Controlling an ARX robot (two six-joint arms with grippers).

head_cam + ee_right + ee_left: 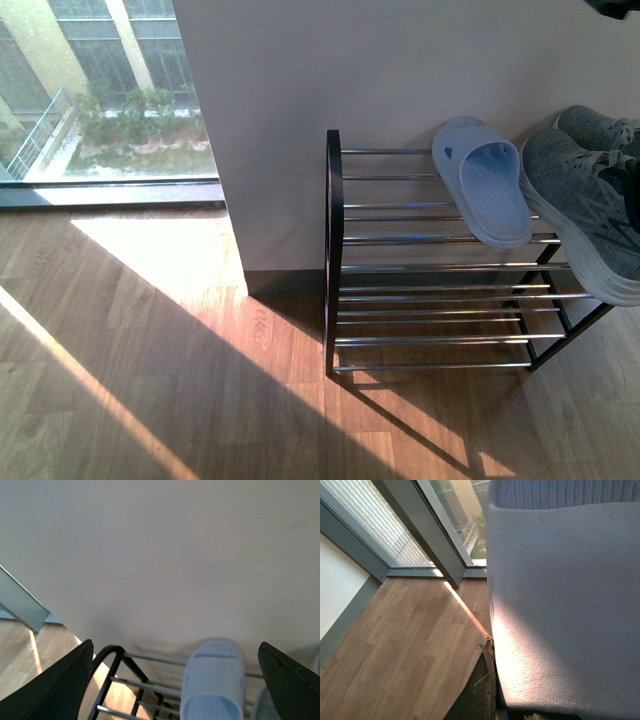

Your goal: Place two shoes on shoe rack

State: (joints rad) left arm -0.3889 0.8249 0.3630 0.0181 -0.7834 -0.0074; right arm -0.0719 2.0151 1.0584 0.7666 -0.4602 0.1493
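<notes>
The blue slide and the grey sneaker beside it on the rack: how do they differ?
The slide is pale blue rubber, without laces; the sneaker is grey knit with laces and a white sole. The slide ends near the front bar; the sneaker juts past it. Both lie on the top tier of the shoe rack.

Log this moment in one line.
rack top tier: one blue slide, grey sneakers | left fingers: shut on second slide, above floor | right fingers: open, empty, facing rack

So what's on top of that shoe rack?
One pale blue slide and grey sneakers lie on the top bars of the shoe rack. The sneakers run past the picture's edge, and the bars beneath the shoes are covered.
</notes>
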